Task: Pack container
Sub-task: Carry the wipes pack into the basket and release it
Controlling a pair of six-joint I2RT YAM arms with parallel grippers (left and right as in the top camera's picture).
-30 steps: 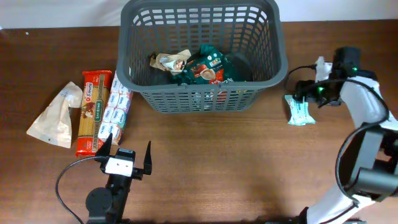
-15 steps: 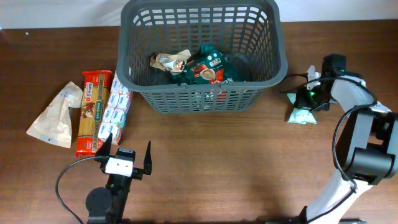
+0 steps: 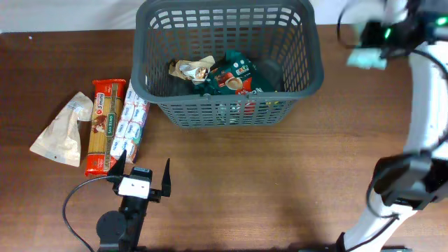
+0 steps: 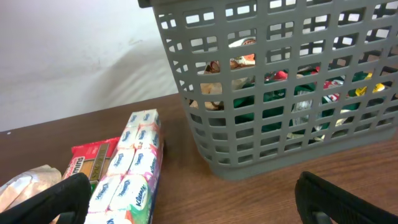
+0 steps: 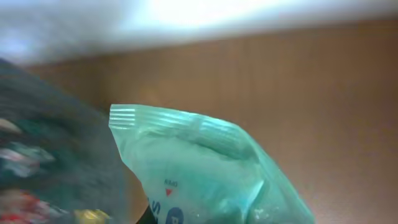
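The container [image 3: 225, 113] is a large dark grey lattice basket at the back middle of the table, also filling the upper right of the left wrist view [image 4: 205, 152]. Inside lie a green packet [image 3: 234, 77] and a crumpled tan wrapper [image 3: 192, 68]. My right gripper [image 3: 378, 43] is raised off the table to the right of the basket's rim, blurred, shut on a pale teal packet [image 3: 365, 59]. That packet [image 5: 205, 168] fills the lower middle of the right wrist view and hides the fingers. My left gripper [image 3: 140, 176] rests open near the front left, nothing between its fingers.
Left of the basket lie a Kleenex tissue pack [image 3: 131, 120], a red-and-orange spaghetti packet [image 3: 103, 126] and a beige pouch [image 3: 61, 129]. The tissue pack [image 4: 130, 174] sits just ahead of my left gripper's left finger. A pale wall runs behind the table.
My right gripper closed on the teal packet lying on the table right of the basket, then lifted it up and toward the back. The left arm has not moved.
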